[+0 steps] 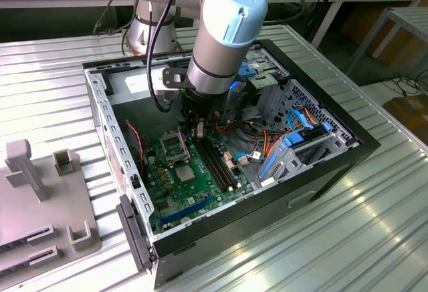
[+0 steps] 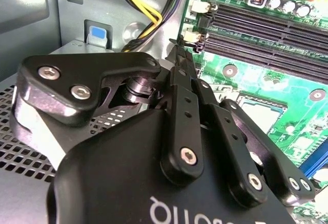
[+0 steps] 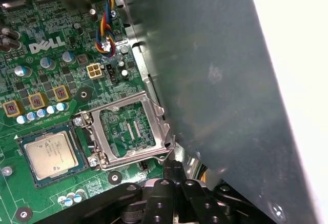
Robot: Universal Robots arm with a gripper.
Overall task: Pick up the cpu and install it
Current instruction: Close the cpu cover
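Note:
The cpu (image 3: 49, 153), a thin silvery square with a green rim, lies flat in a dark square seat on the green motherboard (image 3: 31, 70). In the exterior view the cpu (image 1: 186, 174) sits near the board's middle. Beside it a square metal frame (image 3: 128, 131) lies open, and the board shows through it. My gripper (image 3: 174, 166) hangs just past that frame's edge, apart from the cpu, its black fingers pressed together with nothing between them. In the exterior view the gripper (image 1: 196, 130) is low inside the open computer case (image 1: 100, 118), above the frame (image 1: 175, 146). The second wrist view has the gripper (image 2: 180, 55) over the board's edge.
Black memory slots (image 1: 217, 165) run beside the cpu. Cable bundles (image 2: 146, 11) and a blue-trimmed drive cage (image 1: 294, 145) crowd the exterior view's right. A grey case wall (image 3: 220, 80) stands close to the gripper. A grey fixture (image 1: 40, 198) sits outside the case.

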